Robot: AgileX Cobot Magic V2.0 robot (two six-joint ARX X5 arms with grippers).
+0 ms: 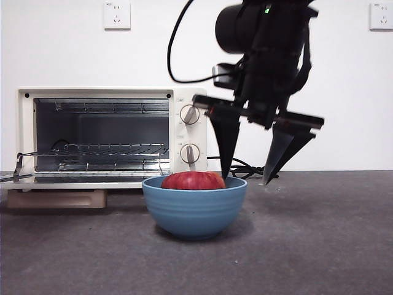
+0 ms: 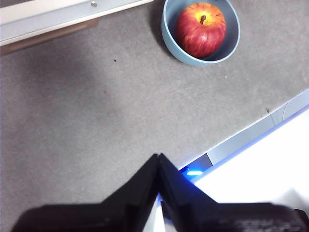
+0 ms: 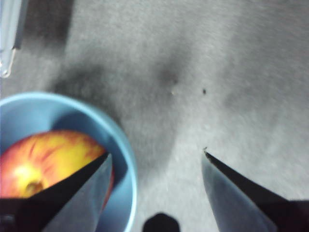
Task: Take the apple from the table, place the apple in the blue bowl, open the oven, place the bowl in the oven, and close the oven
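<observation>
The red apple (image 1: 193,180) lies inside the blue bowl (image 1: 194,212), which stands on the table (image 1: 319,246) in front of the oven (image 1: 187,132). The oven's door (image 1: 67,179) is folded down and the wire rack shows inside. My right gripper (image 1: 244,180) hangs open over the bowl's right rim, one jaw just inside beside the apple, the other outside. In the right wrist view the gripper (image 3: 156,152) straddles the bowl's wall (image 3: 38,113) next to the apple (image 3: 48,154). My left gripper (image 2: 158,155) is shut and empty, well away from the bowl (image 2: 233,34) and apple (image 2: 200,30).
The lowered oven door (image 2: 58,19) juts out over the table to the left of the bowl. A black cord (image 1: 245,167) lies behind the bowl by the oven's right side. Two wall sockets (image 1: 116,15) sit on the white wall.
</observation>
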